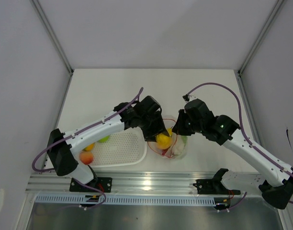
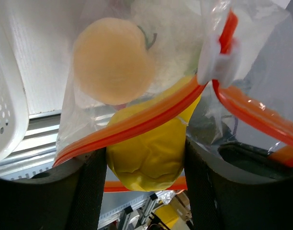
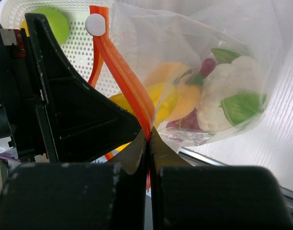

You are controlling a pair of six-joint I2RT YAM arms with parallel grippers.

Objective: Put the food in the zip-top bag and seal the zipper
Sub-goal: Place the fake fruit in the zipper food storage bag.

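The clear zip-top bag (image 1: 178,150) hangs open between my two grippers, in front of the arm bases. My right gripper (image 3: 148,139) is shut on its red-orange zipper (image 3: 121,72), holding one side of the mouth up. My left gripper (image 2: 145,160) grips a yellow fruit (image 2: 146,153) between both pads, right at the bag's mouth and pressed against the zipper (image 2: 137,122). Inside the bag lie an orange fruit (image 3: 180,93), a white cauliflower lump (image 3: 228,96) with green leaves, and dark red grapes (image 3: 187,120). From above, the yellow fruit (image 1: 163,140) shows under the left gripper (image 1: 161,133).
A white slotted basket (image 1: 120,148) sits left of the bag, holding a green fruit (image 1: 104,139), a yellow-orange one (image 1: 89,146) and a reddish one (image 1: 86,157). The zipper's white slider (image 3: 95,24) sits at the strip's far end. A metal rail (image 1: 151,182) runs along the near edge.
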